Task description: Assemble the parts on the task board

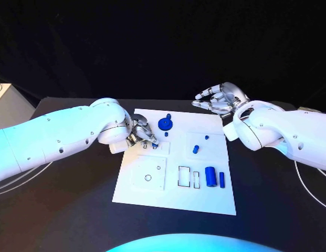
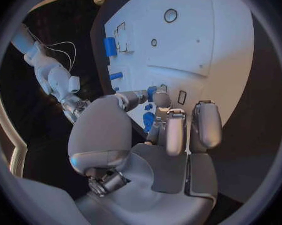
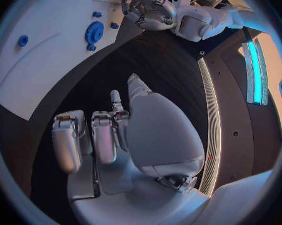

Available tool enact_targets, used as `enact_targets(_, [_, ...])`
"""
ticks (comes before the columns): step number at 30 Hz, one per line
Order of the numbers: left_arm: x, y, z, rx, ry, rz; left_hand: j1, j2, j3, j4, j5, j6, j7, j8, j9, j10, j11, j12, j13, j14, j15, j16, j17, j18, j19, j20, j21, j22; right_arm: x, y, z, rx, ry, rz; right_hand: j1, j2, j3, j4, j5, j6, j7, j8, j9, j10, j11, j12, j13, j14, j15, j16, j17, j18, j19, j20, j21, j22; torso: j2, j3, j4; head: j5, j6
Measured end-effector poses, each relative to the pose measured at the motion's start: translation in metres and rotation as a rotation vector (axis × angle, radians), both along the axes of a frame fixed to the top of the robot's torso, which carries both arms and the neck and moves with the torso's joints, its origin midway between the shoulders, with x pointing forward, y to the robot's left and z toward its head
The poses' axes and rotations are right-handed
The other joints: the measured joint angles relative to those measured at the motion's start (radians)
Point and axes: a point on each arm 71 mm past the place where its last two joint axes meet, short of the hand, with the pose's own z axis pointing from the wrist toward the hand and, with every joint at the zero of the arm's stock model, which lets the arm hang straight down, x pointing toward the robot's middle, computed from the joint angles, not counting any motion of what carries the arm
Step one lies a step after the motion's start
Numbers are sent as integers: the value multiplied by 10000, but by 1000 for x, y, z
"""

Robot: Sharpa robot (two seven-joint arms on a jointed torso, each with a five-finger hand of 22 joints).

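So in the head view the task board (image 1: 144,193) is a flat white plate mid-table with outlined slots. A blue gear (image 1: 165,124) sits at its far edge, and two blue pegs (image 1: 214,177) lie near-right. The left hand (image 1: 138,133) is over the board's far-left part, pinching a small blue part (image 1: 154,142). The right hand (image 1: 219,98) hovers beyond the far-right corner, fingers spread, holding nothing.

Left wrist view: fingertips (image 2: 160,100) closed round the blue piece just above the board.

Right wrist view: fingers (image 3: 103,137) loosely curled, empty, over the black table (image 3: 156,55).

small blue part (image 1: 154,140) half hidden under left hand (image 1: 140,132) fingers (image 1: 149,137), shape unclear
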Motion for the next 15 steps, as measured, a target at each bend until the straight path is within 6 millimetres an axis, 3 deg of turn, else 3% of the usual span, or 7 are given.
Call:
enact_targets(2, [0, 1, 0, 118, -104, -45, -45, -49, 0, 0, 379, 0, 0, 57, 0, 1, -1, 0, -40, 0, 0, 0, 0, 0, 15, -16, 0, 20, 0, -1, 0, -7, 11, -3, 0, 0, 0, 0, 0, 0, 0, 0, 0, 0, 0, 0, 0, 0, 0, 0, 0, 0, 0, 0, 0, -1, 0, -2, 0, 4, -8])
enact_targets(5, [-1, 1, 1, 300, -257, -124, -134, -33, -1, -1, 678, 1, -1, 96, 1, 37, -34, 0, -93, 27, -27, 0, 0, -1, 52, -52, 41, 49, 0, -1, 0, -14, 28, 2, 0, 0, 0, 0, 56, 0, 0, 0, 0, 0, 0, 0, 0, 0, 0, 0, -1, 0, 0, 0, 0, -1, 0, -3, -2, 13, -12])
enact_targets(10, [0, 0, 1, 582, -453, -216, -226, -47, -1, -1, 976, 2, -2, 152, 3, 108, -35, 0, -89, 12, -60, 39, 0, 0, 52, -52, 41, 82, 0, -1, -1, -23, 61, 23, 0, 0, 0, 0, 61, 0, 0, 0, 0, 0, 0, 0, 0, 0, 0, 0, -1, -1, 0, 0, 0, -1, 6, -3, -12, 34, -15])
enact_targets(13, [1, 1, 1, 725, -522, -243, -239, -60, -31, -31, 1005, 3, -2, 155, 5, 125, -50, 0, -89, 0, -71, 39, 0, -159, 52, -53, 41, 96, -1, 0, -2, -26, 79, 37, 0, 0, 0, 0, 61, 0, 0, 0, 0, 0, 0, 0, 0, 0, 0, 0, -1, -1, 0, 0, 0, -1, 8, 1, -16, 41, -23])
enact_targets(15, [1, 1, 1, 805, -558, -256, -239, -60, -31, -32, 1006, 3, -2, 156, 5, 125, -50, 0, -110, 0, -71, 39, 0, -159, 52, -53, 41, 97, -1, 0, -2, -26, 87, 47, 0, 0, 0, 0, 61, 0, 0, 0, 0, 0, 0, 0, 0, 0, 0, 0, -1, 0, 0, 0, 0, -2, 11, 2, -17, 42, -31])
